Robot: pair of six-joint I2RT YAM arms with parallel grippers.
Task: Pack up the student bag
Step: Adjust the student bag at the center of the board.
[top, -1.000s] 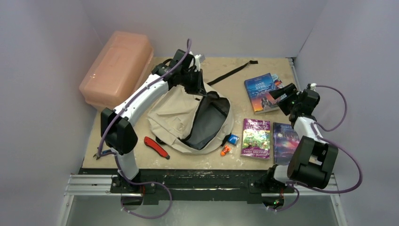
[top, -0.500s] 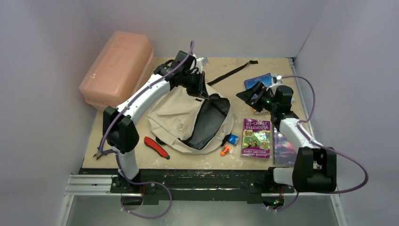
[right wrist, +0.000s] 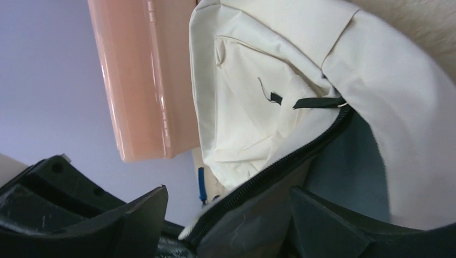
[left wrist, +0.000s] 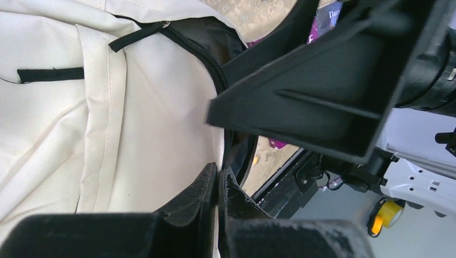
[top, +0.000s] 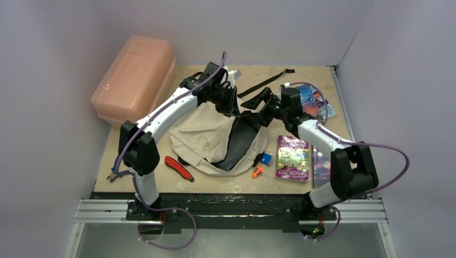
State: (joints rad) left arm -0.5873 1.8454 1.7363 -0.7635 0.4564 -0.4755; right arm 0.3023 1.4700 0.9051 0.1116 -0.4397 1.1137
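Observation:
The student bag, cream with black trim, lies mid-table with its dark main opening unzipped. My left gripper is shut on the far rim of that opening; in the left wrist view its fingertips pinch the cream fabric beside the zip. My right gripper is open at the opening's upper right edge. In the right wrist view the black zip rim runs between its spread fingers, with the grey lining behind. Nothing is held in the right gripper.
A pink plastic box stands at the back left. A red cutter, a blue item and an orange one lie near the bag's front. Books lie at the right, one behind my right arm. A black strap lies behind.
My right arm has swung left from over the books to the bag's opening, jaws open. The left gripper has kept its hold on the rim, shifting only slightly.

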